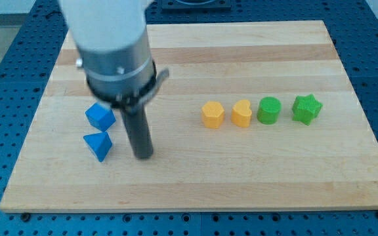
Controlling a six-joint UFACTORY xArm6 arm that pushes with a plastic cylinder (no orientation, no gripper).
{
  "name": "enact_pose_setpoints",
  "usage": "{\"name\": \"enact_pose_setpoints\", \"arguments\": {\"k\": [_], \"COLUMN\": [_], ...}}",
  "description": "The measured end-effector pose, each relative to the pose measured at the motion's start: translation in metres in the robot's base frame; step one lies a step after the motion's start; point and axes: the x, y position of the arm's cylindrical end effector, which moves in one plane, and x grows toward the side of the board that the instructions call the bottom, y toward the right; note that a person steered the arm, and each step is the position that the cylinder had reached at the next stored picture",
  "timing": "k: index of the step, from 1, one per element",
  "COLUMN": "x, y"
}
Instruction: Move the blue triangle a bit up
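The blue triangle (98, 145) lies on the wooden board (195, 177) at the view's lower left. A blue cube-like block (100, 117) sits just above it, nearly touching. My tip (143, 156) rests on the board just to the right of the blue triangle, a small gap away, at about the same height as the triangle's lower part. The arm's grey body hangs over the board's upper left.
To the right of the middle stands a row of blocks: a yellow hexagon (212, 114), a yellow heart (241, 113), a green cylinder (269, 110) and a green star (306, 109). The board lies on a blue perforated table (5, 72).
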Motion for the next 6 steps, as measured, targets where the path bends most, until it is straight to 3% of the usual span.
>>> {"name": "enact_pose_setpoints", "arguments": {"k": [1, 2, 4, 6], "x": [0.025, 0.012, -0.034, -0.02], "y": [-0.079, -0.119, -0.024, -0.096]}}
